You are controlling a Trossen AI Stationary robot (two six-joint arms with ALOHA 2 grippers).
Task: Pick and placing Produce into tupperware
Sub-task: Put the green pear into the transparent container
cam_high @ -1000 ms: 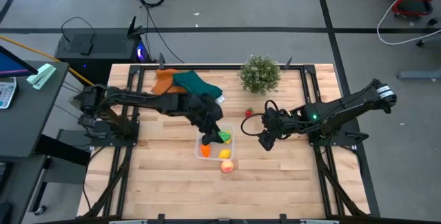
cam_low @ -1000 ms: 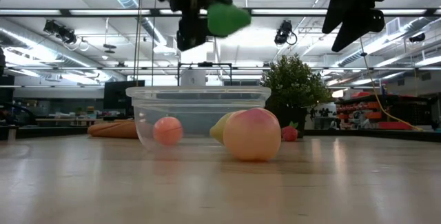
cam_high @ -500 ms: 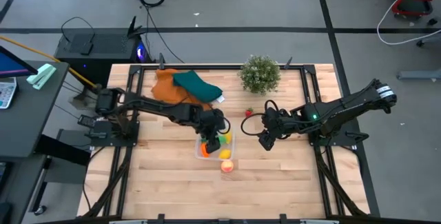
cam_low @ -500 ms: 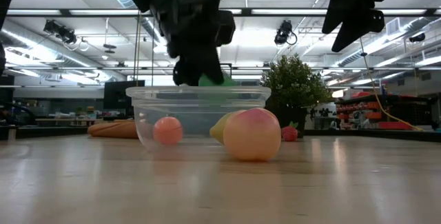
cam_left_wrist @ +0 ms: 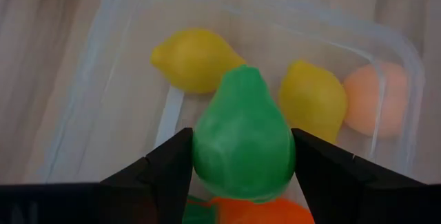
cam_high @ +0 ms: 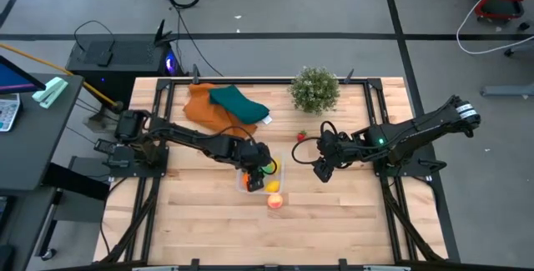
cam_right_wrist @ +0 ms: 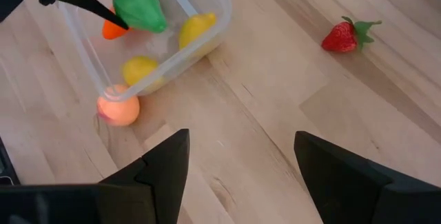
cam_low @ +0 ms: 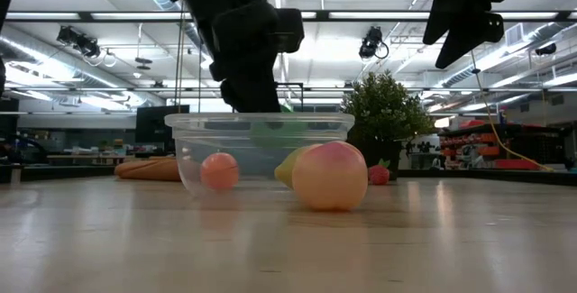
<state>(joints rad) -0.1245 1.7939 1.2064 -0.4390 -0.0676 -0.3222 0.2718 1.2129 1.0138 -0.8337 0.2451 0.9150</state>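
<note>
I work on a wooden table in an open workshop. My left gripper sits at rim height over the tupperware, clamped on the green pear above two lemons. Bare wood separates it from my right gripper, fingers apart, hovering nearby.

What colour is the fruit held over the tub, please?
Green pear, held by the left end effector; clearest in the left wrist view.

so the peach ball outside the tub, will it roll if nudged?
Likely yes: the peach ball looks round and rests on bare wood table. It sits against the tub, which may stop it that way. Probably light, rigid plastic.
</note>
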